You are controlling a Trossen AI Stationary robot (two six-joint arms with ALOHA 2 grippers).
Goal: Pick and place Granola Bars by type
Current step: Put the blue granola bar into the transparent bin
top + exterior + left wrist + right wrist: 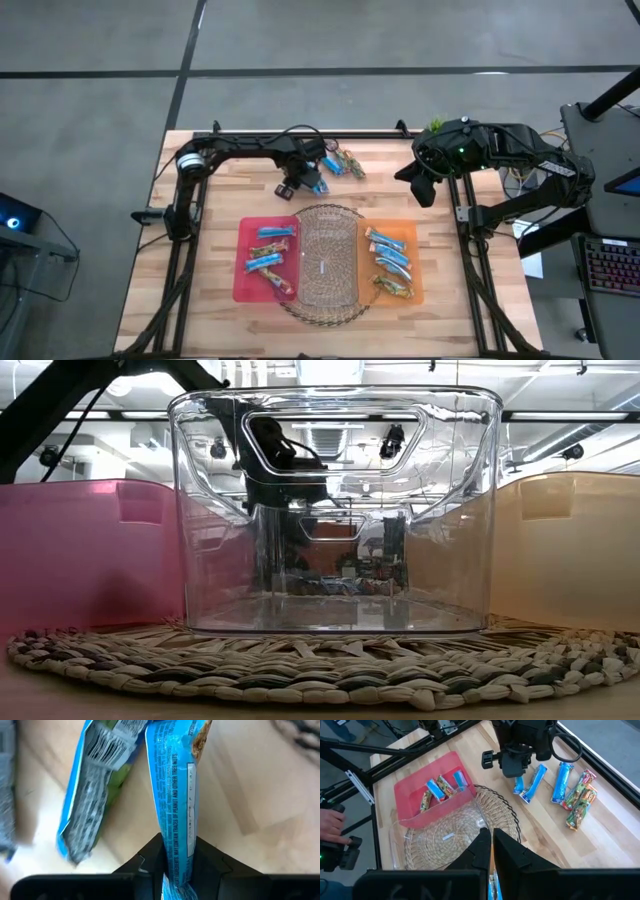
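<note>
Left gripper (312,181) at far centre of table (200,250), just beyond woven mat (325,302); jaws clamped on blue bar (175,805), wrapper pinched between fingers (145,862). Second blue bar (90,795) lies just beside it on wood.

Loose bars (570,790), blue and brown, lie on far table right of left gripper.

Red tray (242,285) left of clear bin (325,225), holds blue and brown bars. Orange tray (412,240) right of bin, holds more bars.

Right gripper (491,847) raised over far right of table, jaws closed, nothing held.
</note>
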